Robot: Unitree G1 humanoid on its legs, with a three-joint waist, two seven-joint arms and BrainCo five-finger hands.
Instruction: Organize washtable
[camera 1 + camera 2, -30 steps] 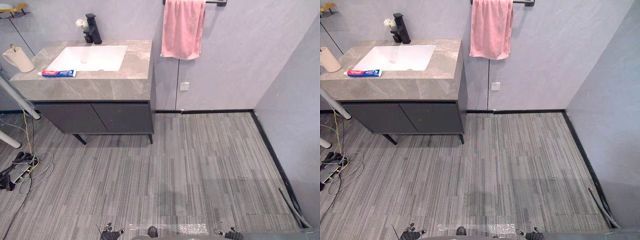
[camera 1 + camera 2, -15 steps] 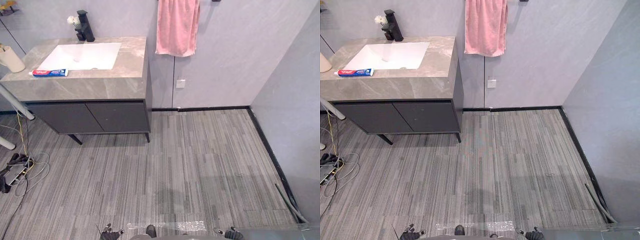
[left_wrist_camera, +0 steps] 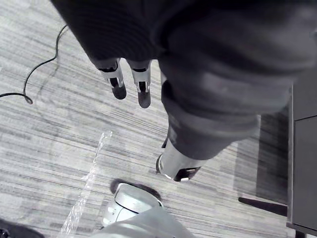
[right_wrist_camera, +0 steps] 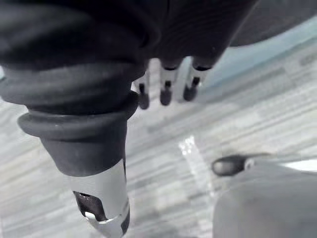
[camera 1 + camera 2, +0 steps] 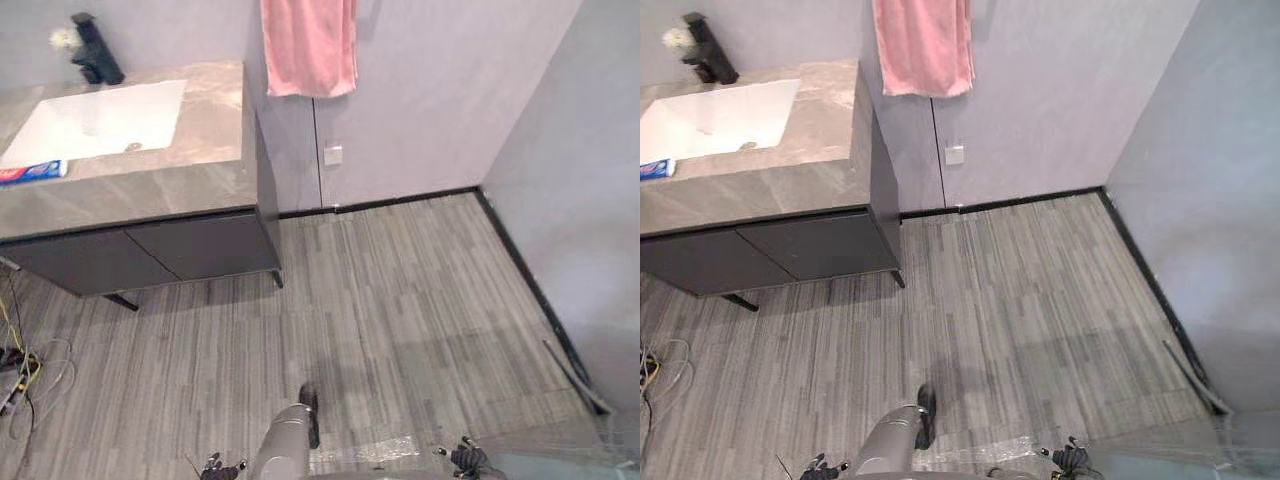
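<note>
Left wrist view shows us the left hand (image 3: 142, 89) hanging over the floor (image 3: 59, 129), its fingers (image 3: 118, 83) straight and loose, holding nothing. The right hand (image 4: 166, 85) hangs the same way, its fingers (image 4: 190, 84) relaxed and empty, with a strip of clear tape (image 4: 195, 163) on the floor below them. Well ahead of both sets of fingers, off to the left hand's side, we see the washtable (image 5: 215, 120): a grey tabletop (image 5: 150, 185) over a dark cabinet (image 5: 150, 250). A white sink (image 5: 100, 120) is set into it. A toothpaste tube (image 5: 30, 171) lies on the tabletop just beside the sink's near corner. A black faucet (image 5: 95, 50) stands behind the sink, with something white (image 5: 65, 38) beside it, perhaps a flower. A pink towel (image 5: 308, 45) hangs on the wall beyond the tabletop, far from the fingers.
</note>
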